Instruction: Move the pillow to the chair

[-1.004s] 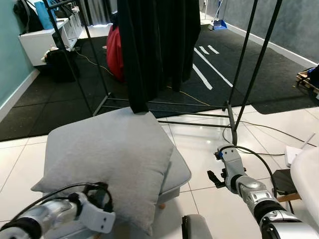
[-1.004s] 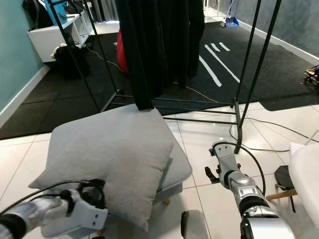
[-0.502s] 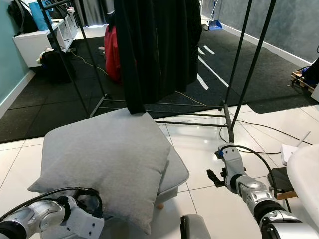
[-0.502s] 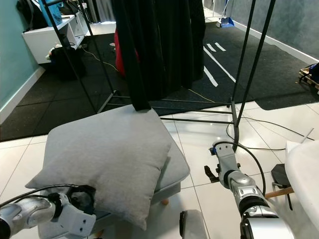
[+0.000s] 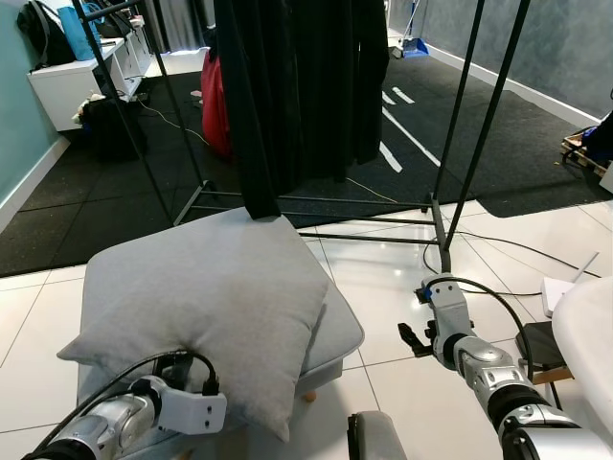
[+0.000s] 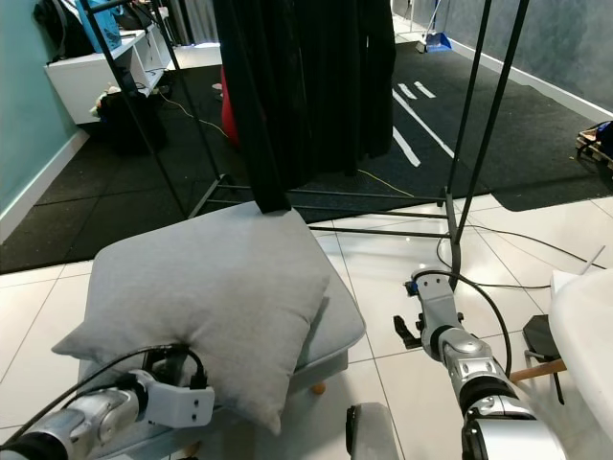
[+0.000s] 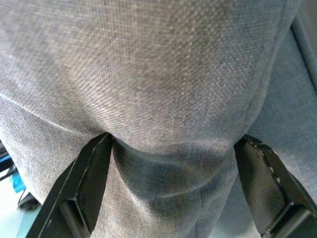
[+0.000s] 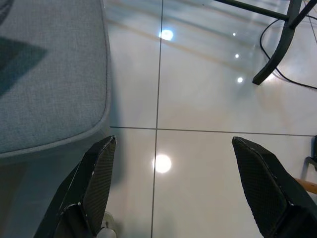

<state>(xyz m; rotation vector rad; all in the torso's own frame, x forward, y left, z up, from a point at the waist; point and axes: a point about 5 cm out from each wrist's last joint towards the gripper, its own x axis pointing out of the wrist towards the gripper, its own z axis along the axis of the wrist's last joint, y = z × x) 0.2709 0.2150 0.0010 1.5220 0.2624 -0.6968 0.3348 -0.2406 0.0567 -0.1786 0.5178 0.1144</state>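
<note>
A light grey pillow (image 5: 201,297) lies on the grey cushioned chair seat (image 5: 343,331), overhanging its near edge. My left gripper (image 7: 173,193) is pushed into the pillow's near edge; in the left wrist view its two fingers (image 7: 86,178) stand wide apart with pillow fabric bulging between them. The white wrist block (image 5: 192,410) sits at the middle of the pillow's near edge. My right gripper (image 8: 173,188) is open over the white floor tiles just right of the seat, holding nothing.
A black clothes rack with dark garments (image 5: 287,86) stands right behind the chair, its base bar (image 5: 383,238) lying on the floor. Cables (image 5: 517,254) trail over the tiles at right. A white rounded edge (image 5: 589,331) is at far right, a white shelf (image 5: 77,81) at back left.
My left wrist dropped lower and back half a second ago and has come forward again under the pillow's near edge. The pillow and the right arm have stayed put.
</note>
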